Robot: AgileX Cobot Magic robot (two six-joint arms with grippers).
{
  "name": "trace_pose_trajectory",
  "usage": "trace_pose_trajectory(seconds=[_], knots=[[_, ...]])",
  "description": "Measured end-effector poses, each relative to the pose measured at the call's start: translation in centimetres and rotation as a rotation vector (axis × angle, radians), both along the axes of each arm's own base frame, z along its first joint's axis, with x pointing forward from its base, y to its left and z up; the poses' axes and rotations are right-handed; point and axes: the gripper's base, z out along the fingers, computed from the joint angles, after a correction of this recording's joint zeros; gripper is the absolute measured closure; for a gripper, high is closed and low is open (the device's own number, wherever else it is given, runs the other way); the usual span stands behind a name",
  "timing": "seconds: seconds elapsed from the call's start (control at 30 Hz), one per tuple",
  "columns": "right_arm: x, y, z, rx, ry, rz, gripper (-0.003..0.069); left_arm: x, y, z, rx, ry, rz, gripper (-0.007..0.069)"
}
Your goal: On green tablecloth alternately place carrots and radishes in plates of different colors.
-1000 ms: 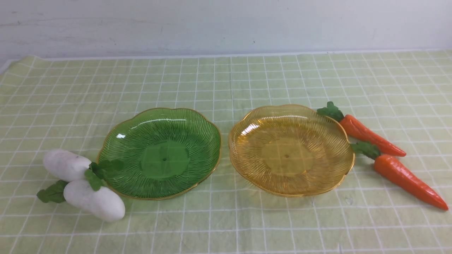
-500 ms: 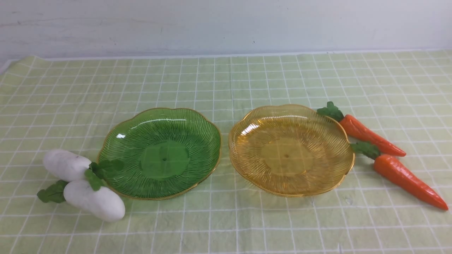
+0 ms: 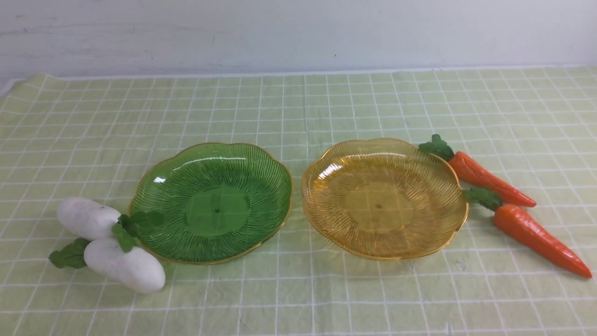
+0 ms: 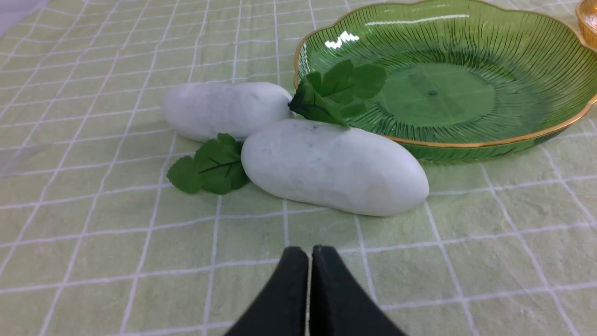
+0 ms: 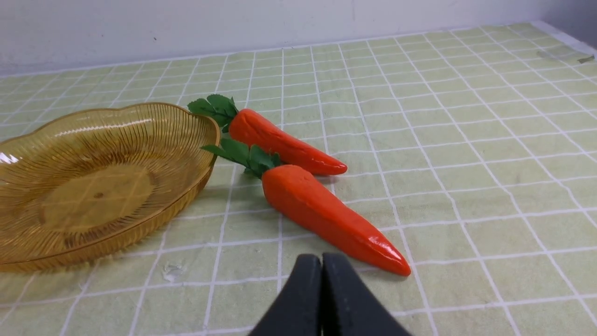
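Beside the amber plate [image 3: 382,210] lie two glossy orange, green-topped carrots [image 3: 541,240].

A: Where is there room to pass?
B: Open green tablecloth [image 3: 298,102] lies behind the green plate [image 3: 261,170] and the amber plate [image 3: 326,186], and in front of them. Only a thin strip of cloth separates the two.
A: Obstacles?
B: The two radishes [image 3: 126,268] touch each other, with leaves against the green plate's rim. The two carrots [image 3: 536,237] lie side by side, their leaves at the amber plate's rim.
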Motion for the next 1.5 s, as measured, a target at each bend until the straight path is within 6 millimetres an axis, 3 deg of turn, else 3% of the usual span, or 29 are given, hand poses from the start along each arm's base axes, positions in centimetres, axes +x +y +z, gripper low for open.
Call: trace_pose_trajectory(seconds=[0.13,0.2,0.3,0.33,0.37,0.5,0.8,0.83,0.87,1.03,1.13,1.2,1.23,1.27,1.37,1.4,1.47,1.5], knots=[[0.0,0.0,0.0,-0.003,-0.001,0.0,0.0673,0.0,-0.6,0.1,-0.291,0.013,0.024,0.0632],[0.0,0.1,0.1,0.028,-0.018,0.001,0.0673,-0.1,-1.4,0.3,-0.631,0.041,0.045,0.0632],[0.1,0.4,0.4,0.236,-0.068,0.001,0.0673,-0.1,-2.1,0.7,-0.995,0.079,0.056,0.0632],[0.1,0.4,0.4,0.266,-0.076,0.0,0.0673,-0.1,-2.2,0.7,-1.014,0.081,0.056,0.0632],[0.2,0.6,0.7,0.442,-0.103,-0.003,0.0673,-0.1,-2.5,1.0,-1.157,0.097,0.053,0.0632],[0.2,0.8,1.0,0.702,-0.127,-0.011,0.0673,-0.1,-2.6,1.4,-1.275,0.09,0.051,0.0632],[0.2,0.7,1.8,0.793,-0.215,-0.008,0.0673,0.0,-2.2,2.3,-1.303,0.016,0.055,0.0632],[0.1,0.5,3.0,0.749,-0.277,0.007,0.0673,-0.3,-2.3,4.2,-1.251,-0.039,0.002,0.0632],[0.1,0.5,3.2,0.735,-0.29,0.01,0.0673,-0.3,-2.3,4.5,-1.244,-0.045,-0.004,0.0632],[-0.8,0.5,9.4,0.418,-0.412,0.059,0.0673,-0.6,-2.6,9.0,-1.036,-0.104,-0.107,0.0632],[0.6,0.7,11.0,0.246,-0.209,0.056,0.0673,0.7,-3.3,9.3,-0.943,0.062,-0.122,0.0632],[2.7,0.7,10.5,0.161,0.102,0.043,0.0673,1.9,-4.0,8.5,-0.858,0.252,-0.141,0.0632],[2.6,0.7,10.7,0.154,0.095,0.042,0.0673,2.2,-4.1,8.4,-0.851,0.281,-0.138,0.0632],[4.1,0.6,10.4,0.11,0.292,0.028,0.0673,3.2,-4.4,7.8,-0.785,0.433,-0.153,0.0632],[6.8,0.3,10.1,0.059,0.552,0.006,0.0673,4.8,-4.8,7.2,-0.685,0.633,-0.185,0.0632],[8.4,0.2,10.4,0.046,0.624,0.001,0.0672,5.7,-4.9,7.1,-0.643,0.698,-0.204,0.0631],[9.6,0.2,10.4,0.042,0.664,-0.001,0.0669,6.6,-5.0,7.1,-0.605,0.757,-0.231,0.0631],[12.1,0.2,10.1,0.024,0.74,0.01,0.0662,8.0,-5.2,7.1,-0.567,0.807,-0.264,0.0631]])
